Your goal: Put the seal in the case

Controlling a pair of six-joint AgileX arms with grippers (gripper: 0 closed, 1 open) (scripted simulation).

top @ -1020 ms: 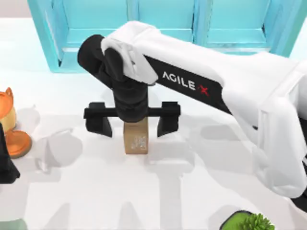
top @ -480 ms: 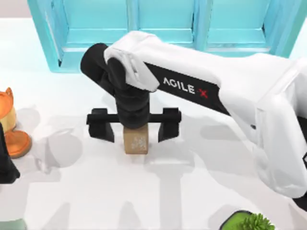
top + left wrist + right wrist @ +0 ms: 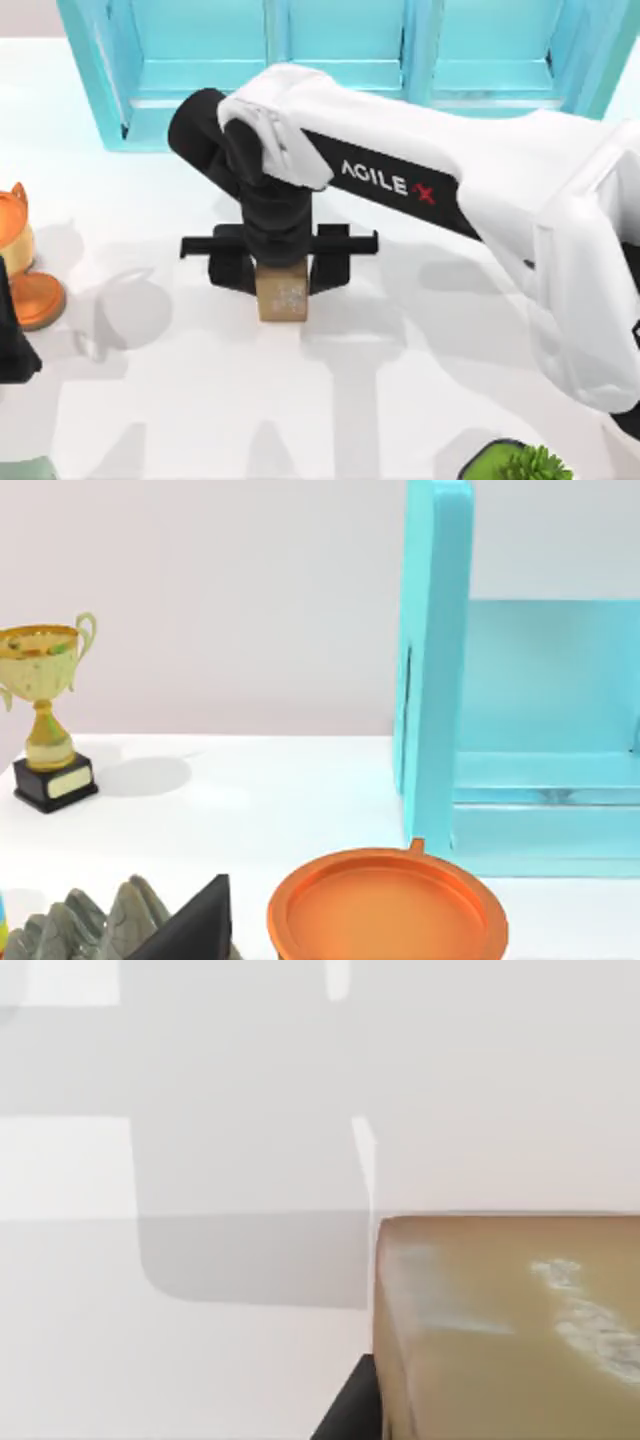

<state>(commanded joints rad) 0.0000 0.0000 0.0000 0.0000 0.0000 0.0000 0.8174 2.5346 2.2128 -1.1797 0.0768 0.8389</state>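
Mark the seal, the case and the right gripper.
seal (image 3: 283, 297): top view, front face with whitish mark.
case (image 3: 100, 70): top view, left outer wall.
right gripper (image 3: 280, 268): top view, midway between its fingertips, at the seal's sides.

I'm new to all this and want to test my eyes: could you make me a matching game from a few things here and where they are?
Things:
1. seal
2. case
3. gold trophy
4. green plant

Places:
A. top view's lower right corner
B. between the right gripper fingers
C. along the table's far edge
D. on a black base, left wrist view

Pairs: 1-B, 2-C, 3-D, 4-A
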